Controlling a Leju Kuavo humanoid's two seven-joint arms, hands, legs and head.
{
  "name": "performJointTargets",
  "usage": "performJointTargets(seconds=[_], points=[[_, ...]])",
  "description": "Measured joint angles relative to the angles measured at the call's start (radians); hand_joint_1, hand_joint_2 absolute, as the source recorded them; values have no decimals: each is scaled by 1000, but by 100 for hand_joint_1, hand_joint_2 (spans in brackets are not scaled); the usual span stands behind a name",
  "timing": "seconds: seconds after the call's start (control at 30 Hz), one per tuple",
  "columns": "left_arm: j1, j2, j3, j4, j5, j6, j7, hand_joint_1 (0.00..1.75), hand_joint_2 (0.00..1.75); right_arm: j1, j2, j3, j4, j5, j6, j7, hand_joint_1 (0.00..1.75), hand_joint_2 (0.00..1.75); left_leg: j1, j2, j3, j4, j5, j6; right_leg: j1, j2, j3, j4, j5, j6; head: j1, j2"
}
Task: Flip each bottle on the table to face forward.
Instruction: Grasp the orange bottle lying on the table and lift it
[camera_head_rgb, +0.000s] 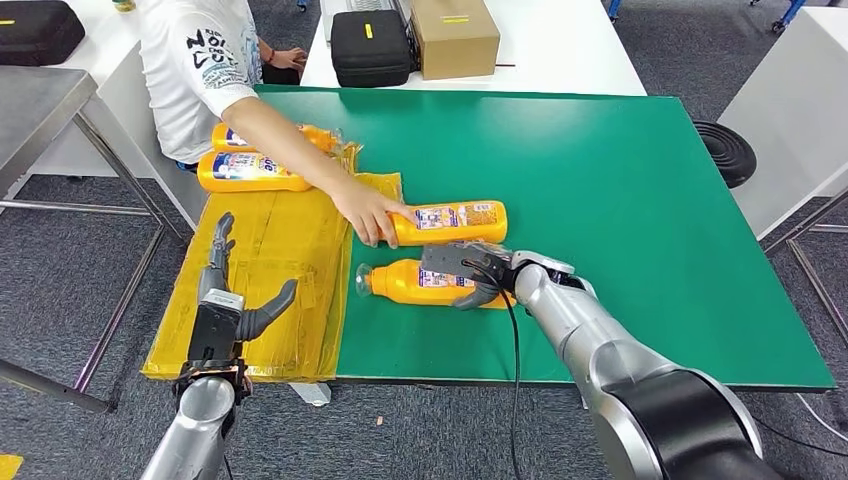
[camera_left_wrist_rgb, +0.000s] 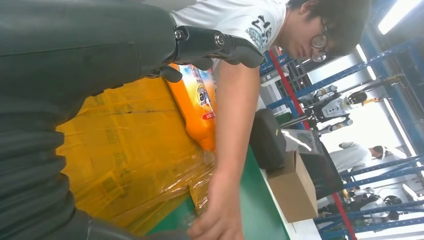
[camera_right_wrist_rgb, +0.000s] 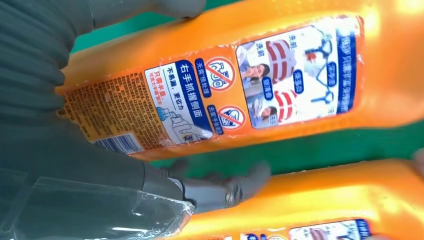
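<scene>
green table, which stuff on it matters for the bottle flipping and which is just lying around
Part of the job:
- near orange bottle, under the right hand
- far orange bottle, a person's hand on it
- two orange bottles on the yellow sheet
- left hand, above the sheet

Just lying about:
- black case
- cardboard box
- black round object beside the table

Orange bottles, blue-white labels; green table; yellow plastic sheet.
</scene>
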Motion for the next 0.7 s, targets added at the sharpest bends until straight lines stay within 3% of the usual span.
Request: performJointTargets(seconds=[0.37, 0.7], points=[[-29, -1, 1, 38, 15, -10, 2, 0, 175, -2, -1, 33, 9, 16, -2, 23, 175, 175, 0, 0, 1, 0, 0, 0, 0, 0, 1, 0, 0, 0, 0, 0], [-18, -3, 5, 39, 17, -10, 2, 0, 175, 18, -1, 39, 8, 6, -109, -28, 175, 175, 0, 1, 1, 0, 0, 0, 0, 0, 1, 0, 0, 0, 0, 0]])
